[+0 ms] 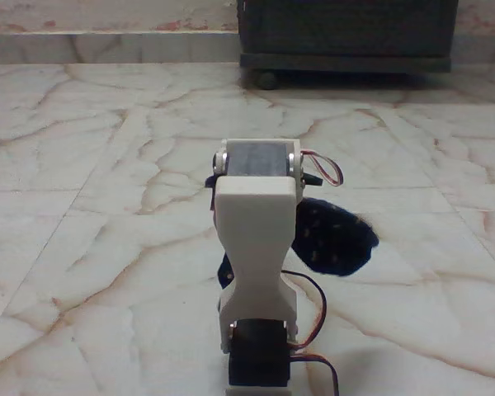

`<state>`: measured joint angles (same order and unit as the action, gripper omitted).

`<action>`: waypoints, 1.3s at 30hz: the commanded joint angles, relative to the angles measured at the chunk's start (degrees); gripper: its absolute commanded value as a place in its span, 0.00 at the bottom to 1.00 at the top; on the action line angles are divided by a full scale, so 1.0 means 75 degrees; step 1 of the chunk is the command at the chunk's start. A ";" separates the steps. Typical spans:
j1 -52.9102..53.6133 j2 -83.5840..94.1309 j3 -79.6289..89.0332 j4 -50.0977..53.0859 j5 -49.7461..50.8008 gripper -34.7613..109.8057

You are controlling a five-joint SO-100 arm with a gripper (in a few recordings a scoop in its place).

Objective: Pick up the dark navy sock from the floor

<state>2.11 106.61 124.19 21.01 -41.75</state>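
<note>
From where the fixed view stands, behind the arm, the white plastic hourglass-shaped bracket (256,264) rises in the middle and hides most of what lies beyond it. The small, soft dark navy sock with pale dots (337,237) peeks out to the bracket's right, a sliver also to its left, so its long axis seems to run across the picture. It sits on or just above the glossy cream marble floor (99,214), veined brown-orange. The gripper is hidden; whether it grips the sock I cannot tell. A dark wheeled cabinet (346,37) stands well behind.
</note>
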 commanded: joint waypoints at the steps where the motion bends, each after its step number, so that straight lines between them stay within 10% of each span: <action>1: 0.0047 0.0961 0.0434 -0.0211 -0.0445 0.24; 39: -0.0363 0.4477 0.6996 -0.8109 -0.5344 0.24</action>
<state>-0.26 137.99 176.75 -39.02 -81.12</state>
